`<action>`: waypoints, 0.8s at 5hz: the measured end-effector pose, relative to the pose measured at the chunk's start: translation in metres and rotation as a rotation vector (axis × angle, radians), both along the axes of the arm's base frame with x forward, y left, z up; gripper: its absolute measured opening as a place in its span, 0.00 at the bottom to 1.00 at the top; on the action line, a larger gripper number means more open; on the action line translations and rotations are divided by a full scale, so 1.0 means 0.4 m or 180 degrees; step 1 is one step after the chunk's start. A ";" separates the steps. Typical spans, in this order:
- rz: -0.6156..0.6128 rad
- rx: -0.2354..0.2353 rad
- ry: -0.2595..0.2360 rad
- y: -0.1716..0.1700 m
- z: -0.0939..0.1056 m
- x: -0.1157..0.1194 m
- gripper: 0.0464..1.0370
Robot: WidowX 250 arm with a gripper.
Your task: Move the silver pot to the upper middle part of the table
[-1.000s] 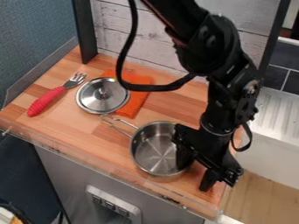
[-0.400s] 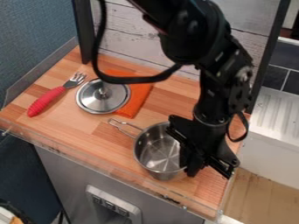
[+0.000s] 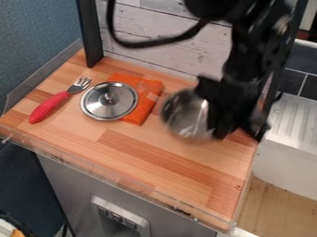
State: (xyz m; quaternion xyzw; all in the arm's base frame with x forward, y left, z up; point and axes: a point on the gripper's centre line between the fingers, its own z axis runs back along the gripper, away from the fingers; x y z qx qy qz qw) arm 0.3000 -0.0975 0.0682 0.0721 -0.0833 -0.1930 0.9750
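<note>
Jaws of the gripper clamp the silver pot, its inside showing

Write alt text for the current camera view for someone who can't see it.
The gripper holds the silver pot over the upper right of the wooden table. At left, a metal lid partly covers an orange cloth, beside a red-handled fork.

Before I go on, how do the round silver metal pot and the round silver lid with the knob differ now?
The silver pot is a deep, open vessel; the silver lid is shallow, with a knob in the middle.
The pot is held by the black two-finger gripper; the lid lies free, partly over the orange cloth.
Both are round, shiny silver metal.
</note>
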 end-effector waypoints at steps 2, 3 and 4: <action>0.0006 0.0310 0.0073 0.037 -0.041 0.124 0.03; 0.0063 0.0371 0.0239 0.059 -0.093 0.155 0.03; 0.0103 0.0376 0.0289 0.074 -0.118 0.170 0.03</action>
